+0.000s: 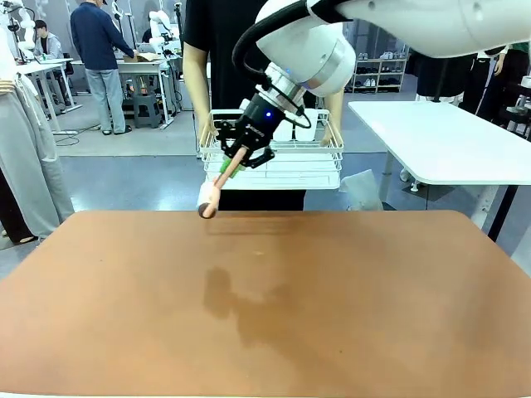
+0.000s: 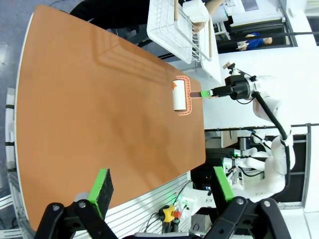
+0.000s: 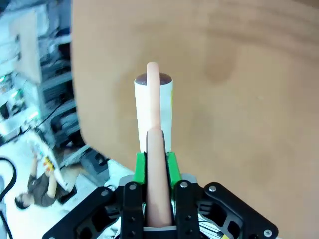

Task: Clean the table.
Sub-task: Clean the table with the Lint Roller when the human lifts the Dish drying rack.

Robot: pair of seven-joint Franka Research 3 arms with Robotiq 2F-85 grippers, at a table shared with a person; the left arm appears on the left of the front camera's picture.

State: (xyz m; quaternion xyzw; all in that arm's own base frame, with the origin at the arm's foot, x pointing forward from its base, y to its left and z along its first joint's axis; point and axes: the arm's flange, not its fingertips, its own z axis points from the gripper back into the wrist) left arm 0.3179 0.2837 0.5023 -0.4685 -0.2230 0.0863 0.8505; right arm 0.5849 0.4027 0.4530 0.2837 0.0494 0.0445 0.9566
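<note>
One lint roller (image 3: pixel 153 109) clamped in right jaws, at table (image 1: pixel 265 315) far edge, left jaws wide

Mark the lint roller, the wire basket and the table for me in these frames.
lint roller (image 2: pixel 179 94), left wrist view, on its white roll.
wire basket (image 1: pixel 307 163), front view, on its front wall.
table (image 1: pixel 373 307), front view, on a bare part of its top.

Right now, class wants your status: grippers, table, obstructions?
Left gripper open. Right gripper shut on lint roller, at table's far edge. Person holds wire basket just beyond.
</note>
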